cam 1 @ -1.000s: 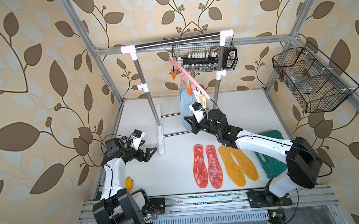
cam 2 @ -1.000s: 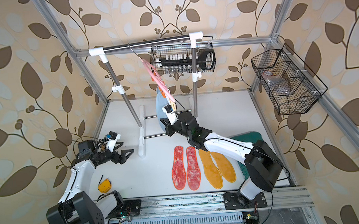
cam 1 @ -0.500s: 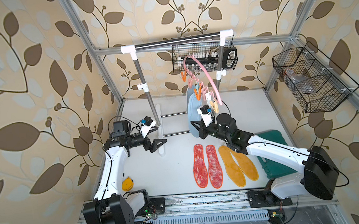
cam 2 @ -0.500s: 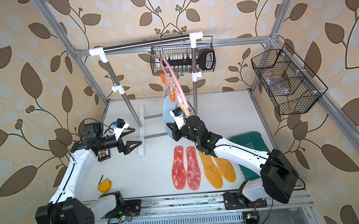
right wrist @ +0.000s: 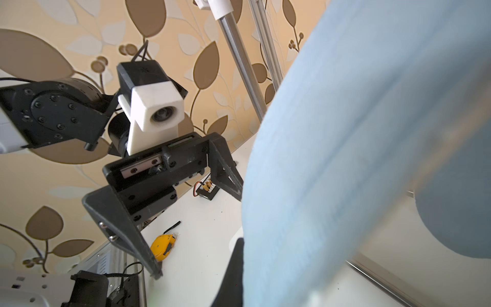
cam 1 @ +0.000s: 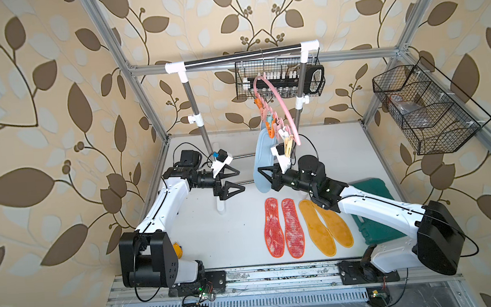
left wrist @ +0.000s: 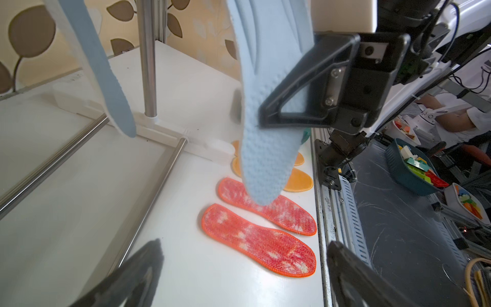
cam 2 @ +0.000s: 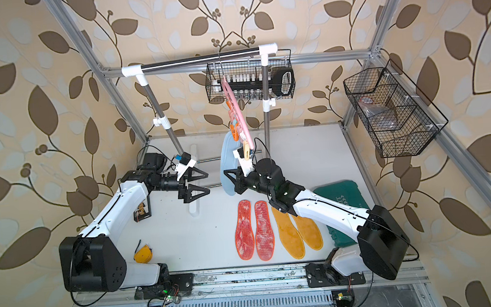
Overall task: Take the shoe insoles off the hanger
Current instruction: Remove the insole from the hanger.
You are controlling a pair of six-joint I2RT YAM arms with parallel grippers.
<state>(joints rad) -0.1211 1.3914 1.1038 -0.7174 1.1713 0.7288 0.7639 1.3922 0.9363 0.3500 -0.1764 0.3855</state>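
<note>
The pink hanger (cam 1: 283, 104) (cam 2: 236, 110) hangs from the steel rack's bar, turned at an angle. A grey-blue insole (cam 1: 259, 162) (cam 2: 226, 164) (left wrist: 265, 148) (right wrist: 345, 159) hangs under the clips, and my right gripper (cam 1: 265, 175) (cam 2: 232, 181) (right wrist: 247, 276) is shut on its lower half. A second grey-blue insole (left wrist: 103, 74) hangs beside it. My left gripper (cam 1: 235, 180) (cam 2: 202, 183) (left wrist: 243, 255) stands open just left of them, holding nothing. Two red-and-white insoles (cam 1: 283, 232) (cam 2: 253, 234) (left wrist: 260, 242) and two orange-yellow insoles (cam 1: 325, 229) (cam 2: 298, 231) lie flat on the table.
The steel rack (cam 1: 239, 58) spans the back, with its base rails (left wrist: 148, 186) on the table under my left gripper. A black wire basket (cam 1: 280, 81) hangs behind the hanger, another (cam 1: 426, 110) on the right wall. A green case (cam 1: 374, 210) lies under my right arm. A yellow tape measure (cam 2: 142, 253) lies front left.
My left arm has reached right and up to just beside the hanging insole, staying open. My right gripper has stayed shut on the insole, and the hanger has swung round.
</note>
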